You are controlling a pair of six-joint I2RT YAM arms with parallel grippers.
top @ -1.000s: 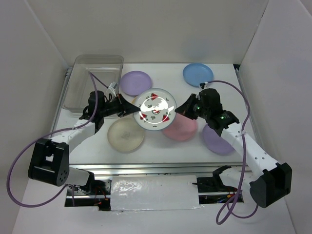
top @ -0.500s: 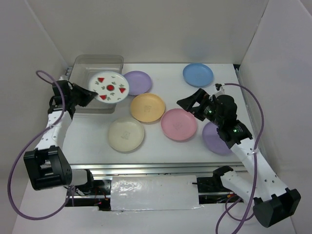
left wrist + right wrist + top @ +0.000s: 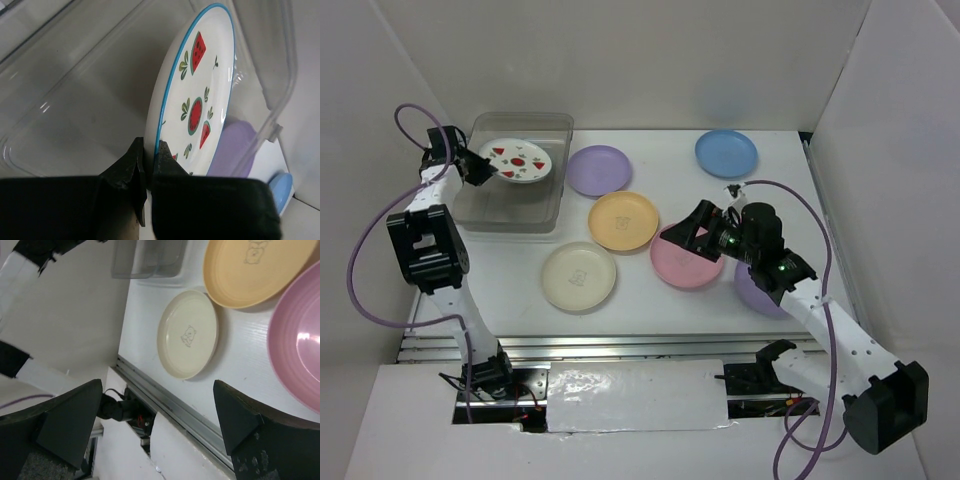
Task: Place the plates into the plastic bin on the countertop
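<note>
My left gripper (image 3: 483, 168) is shut on the rim of the white fruit-print plate (image 3: 518, 160), which hangs tilted over the clear plastic bin (image 3: 556, 128). In the left wrist view the jaws (image 3: 149, 150) pinch the blue-edged rim of this plate (image 3: 200, 100) inside the bin's walls (image 3: 75, 100). My right gripper (image 3: 692, 232) is open and empty above the left edge of the pink plate (image 3: 682, 268). On the countertop (image 3: 650, 300) lie a lilac plate (image 3: 599, 169), a blue one (image 3: 726, 152), a yellow-orange one (image 3: 623, 220), a cream one (image 3: 579, 276), and a second lilac plate (image 3: 758, 292) partly under the right arm.
White walls enclose the countertop on three sides. A metal rail (image 3: 620, 347) runs along its near edge. The right wrist view looks down on the cream plate (image 3: 188, 334), the yellow-orange plate (image 3: 255, 267) and the pink plate (image 3: 297, 345) between wide-spread fingers (image 3: 70, 422).
The left arm swung the fruit-print plate from the table's middle to over the bin. The right gripper opened, drew back, then moved down-left over the pink plate.
</note>
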